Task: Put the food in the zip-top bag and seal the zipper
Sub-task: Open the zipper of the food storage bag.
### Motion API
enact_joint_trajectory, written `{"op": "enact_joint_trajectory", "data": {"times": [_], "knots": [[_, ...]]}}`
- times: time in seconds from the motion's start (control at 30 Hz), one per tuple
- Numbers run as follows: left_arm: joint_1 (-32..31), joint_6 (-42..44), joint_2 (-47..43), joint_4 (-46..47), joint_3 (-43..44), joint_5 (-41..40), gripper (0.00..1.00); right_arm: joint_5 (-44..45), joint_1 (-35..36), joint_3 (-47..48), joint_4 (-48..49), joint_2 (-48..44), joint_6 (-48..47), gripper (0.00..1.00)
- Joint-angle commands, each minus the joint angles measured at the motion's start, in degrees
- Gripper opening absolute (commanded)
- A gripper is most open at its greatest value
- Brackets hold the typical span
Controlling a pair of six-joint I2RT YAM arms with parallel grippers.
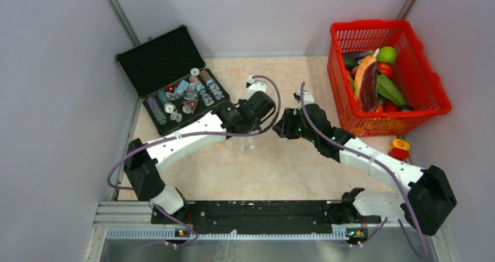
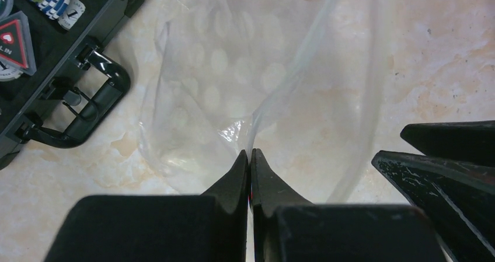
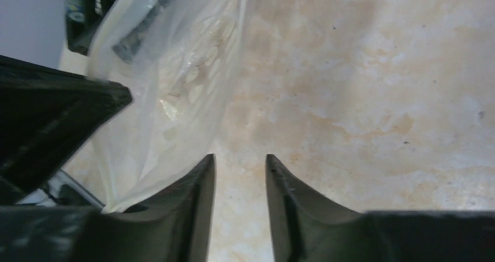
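Note:
The clear zip-top bag [image 2: 216, 81] hangs from my left gripper [image 2: 250, 152], which is shut on its top edge; it shows faintly in the top view [image 1: 251, 138]. The whitish zipper [image 2: 303, 52] runs up and away from the shut jaws. My right gripper [image 3: 240, 157] is open and empty just right of the bag [image 3: 175, 87], whose plastic rests against the outside of its left finger. Both grippers meet at mid-table, left [image 1: 261, 122] and right [image 1: 284, 126]. The food [image 1: 376, 78] lies piled in the red basket. I cannot see any food in the bag.
The red mesh basket [image 1: 429, 81] stands at the back right. An open black case [image 1: 160, 58] of poker chips and markers lies at the back left, its handle [image 2: 87, 116] close to the bag. A small red and yellow toy [image 1: 400, 148] sits near the right wall.

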Motion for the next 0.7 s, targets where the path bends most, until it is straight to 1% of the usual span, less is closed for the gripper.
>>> {"op": "enact_joint_trajectory", "data": {"times": [0.0, 0.03, 0.07, 0.17, 0.27, 0.37, 0.43, 0.5, 0.57, 0.67], "knots": [[0.5, -0.2, -2.1, 3.5, -1.3, 2.0, 0.0, -6.6, -0.9, 4.1, 0.5, -3.9, -1.9, 0.45], [0.7, -0.2, -1.9, 3.7, -1.5, 2.0, 0.0, -6.7, -0.9, 4.6, -0.2, -4.7, -1.9, 0.49], [0.9, 0.0, -1.8, 4.0, -1.6, 2.2, 0.0, -6.9, -0.9, 4.8, -0.7, -5.6, -2.2, 0.5], [1.0, 0.5, -1.3, 4.5, -1.7, 2.5, 0.0, -4.4, -1.0, 5.7, -3.4, -8.5, -2.8, 0.5], [1.1, 1.1, -1.2, 5.1, -1.5, 3.1, 0.0, 3.2, -1.6, 8.3, -8.6, -11.0, -4.2, 0.5], [1.1, 1.9, -0.7, 5.2, -1.2, 4.2, 0.0, 12.3, -4.2, 13.3, -14.9, -12.6, -6.9, 0.5], [1.1, 2.0, -0.4, 5.5, -1.3, 5.5, 0.0, 14.4, -8.2, 17.6, -16.9, -12.9, -9.7, 0.5], [1.1, 2.3, -0.3, 6.0, -1.5, 6.4, 0.0, 14.0, -13.8, 22.7, -18.0, -12.0, -11.8, 0.5], [1.1, 2.6, 0.0, 6.1, -1.4, 7.0, 0.0, 11.9, -20.8, 29.2, -20.2, -9.7, -13.2, 0.5], [1.1, 2.9, 0.0, 6.3, -1.5, 8.1, 0.0, 7.9, -30.2, 34.8, -21.7, -4.8, -14.7, 0.51]]}}
